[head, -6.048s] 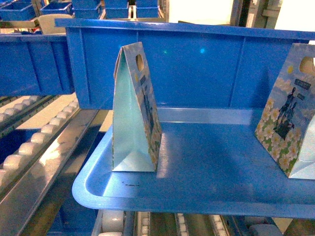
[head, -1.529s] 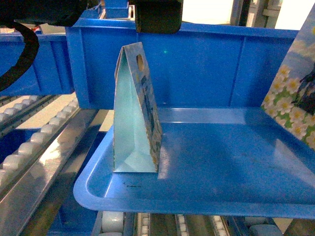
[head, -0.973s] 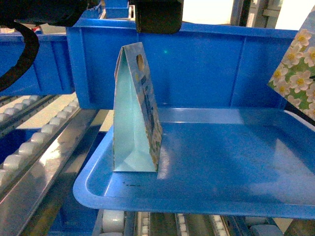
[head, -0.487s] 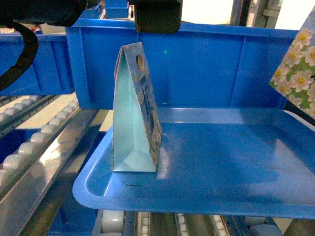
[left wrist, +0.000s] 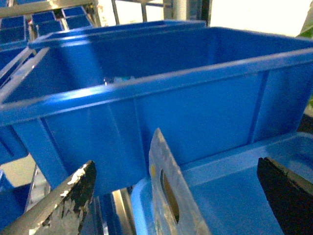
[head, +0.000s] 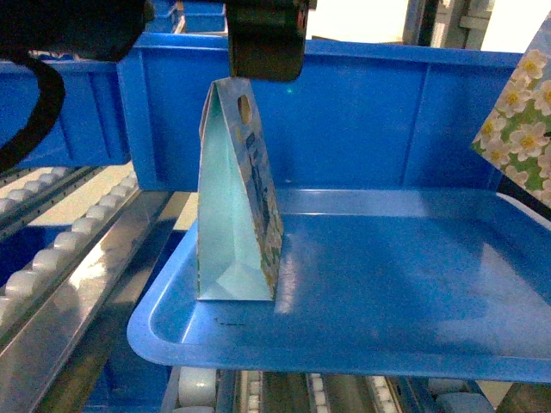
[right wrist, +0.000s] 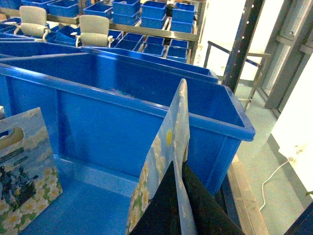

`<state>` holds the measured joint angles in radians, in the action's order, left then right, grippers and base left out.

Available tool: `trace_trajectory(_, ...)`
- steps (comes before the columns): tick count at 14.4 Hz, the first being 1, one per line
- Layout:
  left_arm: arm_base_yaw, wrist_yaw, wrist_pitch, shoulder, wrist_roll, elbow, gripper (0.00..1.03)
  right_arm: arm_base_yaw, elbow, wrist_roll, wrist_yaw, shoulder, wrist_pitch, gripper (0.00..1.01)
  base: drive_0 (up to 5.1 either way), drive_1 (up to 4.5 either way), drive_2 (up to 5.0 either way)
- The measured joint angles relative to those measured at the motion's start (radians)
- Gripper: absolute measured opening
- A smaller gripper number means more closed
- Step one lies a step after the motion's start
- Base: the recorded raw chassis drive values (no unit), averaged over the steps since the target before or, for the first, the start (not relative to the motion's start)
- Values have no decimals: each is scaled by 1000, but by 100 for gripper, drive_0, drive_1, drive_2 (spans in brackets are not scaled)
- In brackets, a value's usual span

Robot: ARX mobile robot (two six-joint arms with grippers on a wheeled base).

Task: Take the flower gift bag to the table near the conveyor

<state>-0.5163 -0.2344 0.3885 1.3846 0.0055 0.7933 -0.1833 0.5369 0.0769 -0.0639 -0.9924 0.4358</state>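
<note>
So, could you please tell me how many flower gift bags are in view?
2: one flower gift bag upright on the blue tray, beneath the left gripper; another clamped in the right gripper.

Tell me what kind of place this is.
Probably a warehouse or packing area: roller lanes of a conveyor, rows of blue bins on shelving, and flower gift bags staged on a blue tray.

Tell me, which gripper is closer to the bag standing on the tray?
Left. The left gripper hovers open astride the bag; the right gripper holds another bag aside.
</note>
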Motion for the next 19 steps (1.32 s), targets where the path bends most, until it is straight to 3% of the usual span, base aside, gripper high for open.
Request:
trace_trajectory(8, -7, -27, -26, 141, -32, 27, 98, 0, 0, 0, 0, 0, 0, 2, 0, 0, 0)
trace_trajectory(13, -13, -28, -39, 151, -32, 28, 45, 0, 0, 0, 0, 0, 0, 2, 0, 0, 0)
trace_trajectory(15, -14, -26, -30, 150, -39, 24, 2, 0, 0, 0, 0, 0, 0, 2, 0, 0, 0)
trace_trajectory(19, -14, -20, -19, 132, -39, 10, 2, 0, 0, 0, 0, 0, 0, 2, 0, 0, 0)
